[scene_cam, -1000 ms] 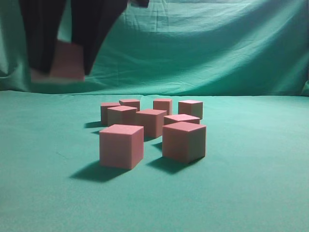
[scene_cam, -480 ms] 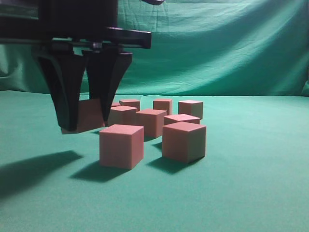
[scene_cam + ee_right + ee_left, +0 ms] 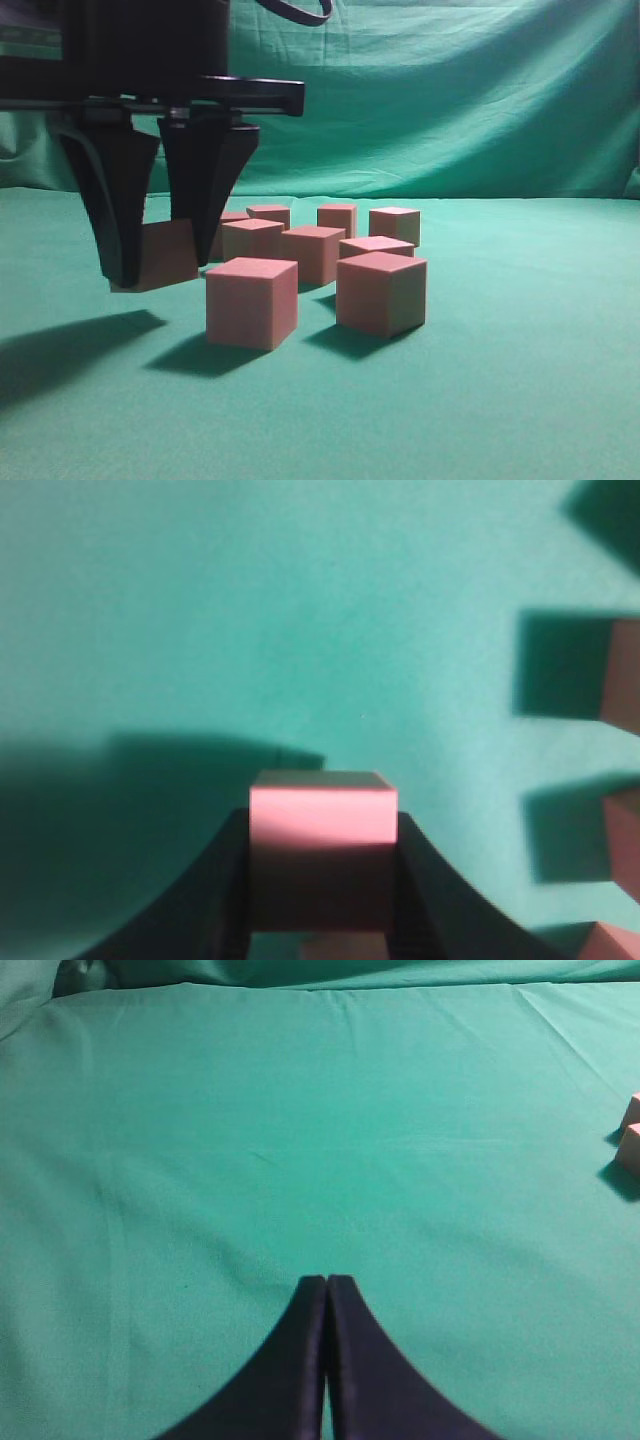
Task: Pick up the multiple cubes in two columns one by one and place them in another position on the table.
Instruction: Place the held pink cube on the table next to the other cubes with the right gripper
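We take the nearest-left cube [image 3: 251, 302] of the group as our landmark. Left of it, in the exterior view, the right end effector [image 3: 152, 262] grips 1 cube [image 3: 158, 256] between its 2 dark fingers, jaws partly closed on its sides. That held cube hangs directly under the end effector, low over the green counter [image 3: 520, 400], and we cannot tell whether it touches the cloth. We judge the next move to be a straight drop and release. Right of and behind the landmark stand 8 more cubes [image 3: 380, 292]. The left end effector [image 3: 326, 1360], seen only in its wrist view, is closed and empty over bare counter. We see no labels or writing anywhere.
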Motion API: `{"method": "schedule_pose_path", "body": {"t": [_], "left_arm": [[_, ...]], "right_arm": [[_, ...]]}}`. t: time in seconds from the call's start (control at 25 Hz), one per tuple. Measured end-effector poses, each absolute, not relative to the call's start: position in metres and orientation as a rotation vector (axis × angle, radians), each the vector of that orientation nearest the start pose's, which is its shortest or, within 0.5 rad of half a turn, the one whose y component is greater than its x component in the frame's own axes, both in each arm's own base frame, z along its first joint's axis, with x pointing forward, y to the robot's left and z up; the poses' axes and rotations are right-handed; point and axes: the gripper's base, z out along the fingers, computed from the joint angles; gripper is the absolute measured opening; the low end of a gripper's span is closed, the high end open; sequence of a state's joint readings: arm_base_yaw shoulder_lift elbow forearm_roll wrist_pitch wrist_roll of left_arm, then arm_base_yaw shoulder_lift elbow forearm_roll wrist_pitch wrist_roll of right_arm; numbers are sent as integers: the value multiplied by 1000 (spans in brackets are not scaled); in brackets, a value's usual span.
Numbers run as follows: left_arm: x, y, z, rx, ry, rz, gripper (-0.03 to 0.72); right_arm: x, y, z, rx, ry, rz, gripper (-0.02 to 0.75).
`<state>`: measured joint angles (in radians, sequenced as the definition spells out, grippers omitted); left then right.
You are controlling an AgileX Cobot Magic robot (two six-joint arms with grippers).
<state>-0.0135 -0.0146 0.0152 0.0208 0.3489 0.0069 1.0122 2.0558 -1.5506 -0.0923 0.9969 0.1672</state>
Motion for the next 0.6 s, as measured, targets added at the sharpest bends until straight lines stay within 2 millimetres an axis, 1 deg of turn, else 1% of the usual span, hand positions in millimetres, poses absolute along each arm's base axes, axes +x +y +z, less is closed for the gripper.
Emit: {"method": "schedule_pose_path", "body": {"t": [0.28,0.48,0.6], "left_arm": [[53,0,177,32,1833,16,0],[53,0,177,32,1833,16,0],[53,0,177,32,1833,16,0]], "right_arm": [[228,351,183,-1251,2692,29,259],[228,352,173,-1247,2715,12,259],[228,352,172,-1247,2719,9,259]]}}
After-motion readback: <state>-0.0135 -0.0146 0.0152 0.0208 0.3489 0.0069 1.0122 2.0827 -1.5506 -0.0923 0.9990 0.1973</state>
